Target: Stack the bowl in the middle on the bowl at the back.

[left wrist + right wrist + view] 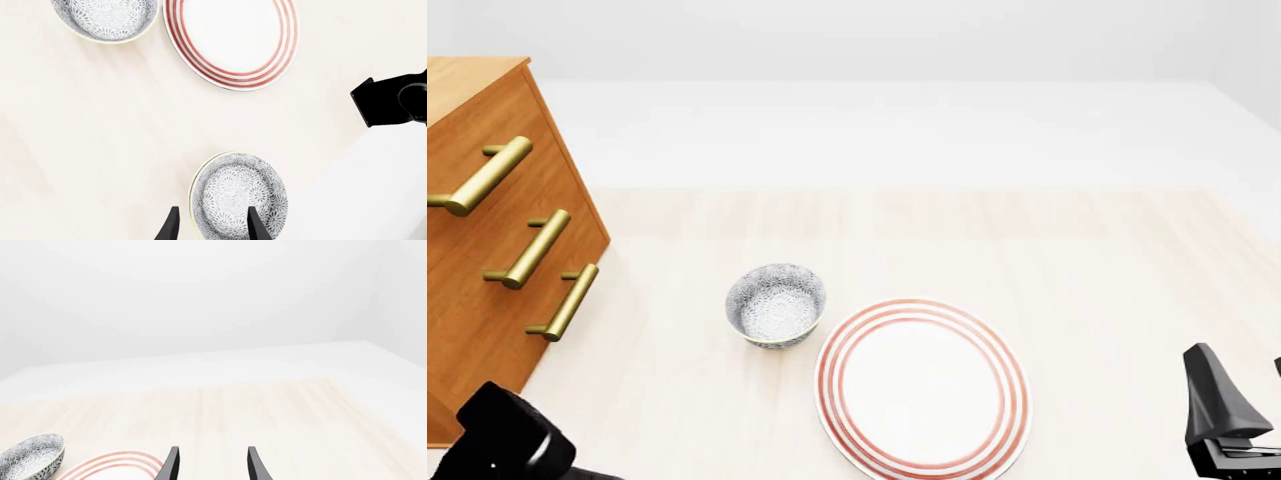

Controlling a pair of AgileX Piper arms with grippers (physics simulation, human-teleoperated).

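A pale wood-grain table (1094,260) stands in a plain white room. A brown wooden dresser (494,250) with brass bar handles stands well to the left of the plate (921,385), which is large, flat, white and red-ringed. The bowl at the back (777,305), speckled, deep and empty, sits just behind the plate's left edge. The bowl in the middle (237,192), empty too, lies well apart from the plate, at the left gripper (213,231), whose fingers are spread across its cream rim. The right gripper (212,469) is spread too, beside the plate.
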